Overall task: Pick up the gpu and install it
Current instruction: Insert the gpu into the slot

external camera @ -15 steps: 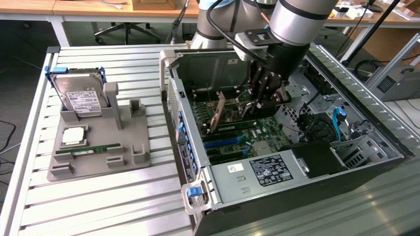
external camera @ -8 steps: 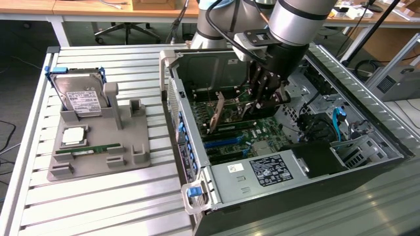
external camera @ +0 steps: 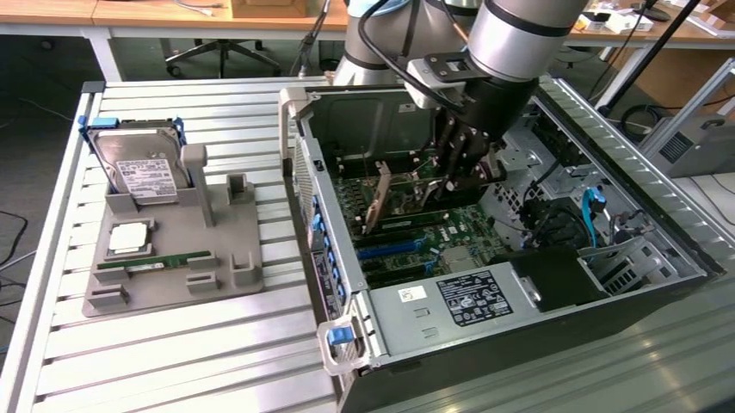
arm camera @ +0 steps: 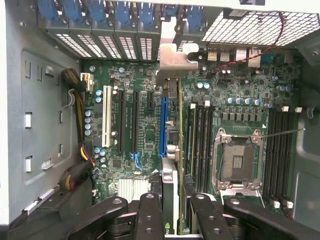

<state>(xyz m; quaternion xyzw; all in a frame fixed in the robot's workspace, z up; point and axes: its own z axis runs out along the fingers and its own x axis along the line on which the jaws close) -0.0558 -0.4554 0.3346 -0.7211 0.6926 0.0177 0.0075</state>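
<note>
I have the gripper inside the open case, low over the motherboard. Its fingers are clamped on the gpu, one on each face of the card, which I see edge-on from the wrist view: a thin board running away from the fingers with its silvery bracket at the far end, up against the row of rear slot covers. The card stands just beside the blue slot, on the side toward the RAM slots; I cannot tell whether its edge is seated in a connector.

In the exterior view I see the gripper reaching straight down from the arm into the middle of the case, with the gpu hanging tilted below it, close above the board.

Beyond the RAM slots sits the bare CPU socket. A white slot and black slots lie on the other side of the blue one.

Outside the case, toward the exterior view's left, a grey holder rests on the table. It carries a hard drive in a blue frame, a CPU and a green RAM stick.
</note>
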